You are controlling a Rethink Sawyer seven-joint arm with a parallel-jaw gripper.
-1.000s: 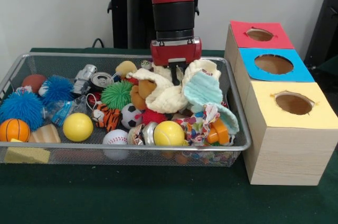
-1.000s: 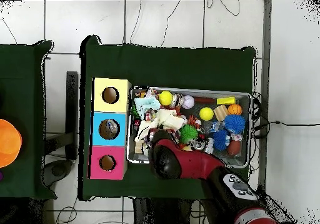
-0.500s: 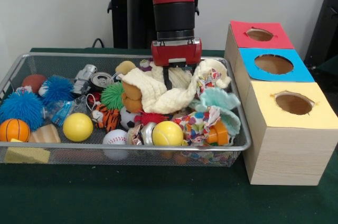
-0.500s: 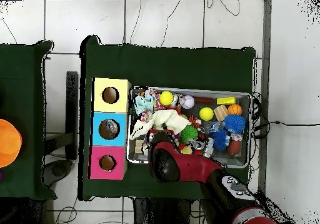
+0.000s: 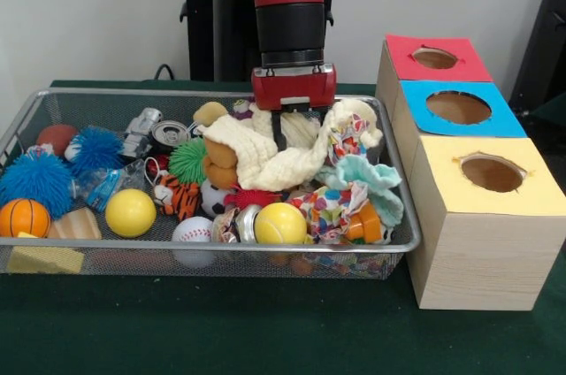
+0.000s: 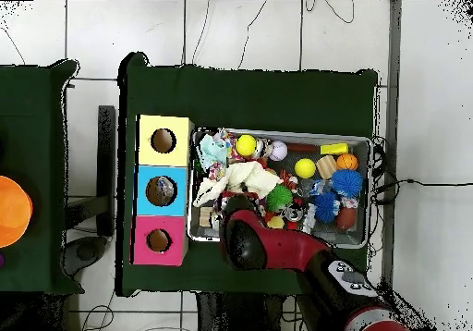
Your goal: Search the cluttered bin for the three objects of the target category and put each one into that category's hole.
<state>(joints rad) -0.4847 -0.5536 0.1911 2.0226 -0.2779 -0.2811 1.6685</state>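
Note:
The wire mesh bin [image 5: 212,248] lies on the green table, full of toys; it also shows in the overhead view [image 6: 360,140]. One crushed clear bottle with a blue-and-white label [image 5: 102,186] lies at the bin's left, between the blue spiky balls. No other bottles show. My gripper [image 5: 281,138] hangs over the bin's middle-right, its dark fingers open at a cream cloth [image 5: 265,158] that lies on the pile. In the overhead view the red arm [image 6: 245,239] covers the gripper.
Three wooden boxes with holes stand right of the bin: red [image 5: 433,58], blue [image 5: 458,108], yellow [image 5: 491,172]. Balls, a silver can [image 5: 168,134], a green spiky ball [image 5: 190,160], a teal cloth [image 5: 367,176] and a patterned cloth [image 5: 327,207] crowd the bin.
The gripper opened at the cream cloth, staying where it was. The teal cloth slid off and dropped to the bin's right end.

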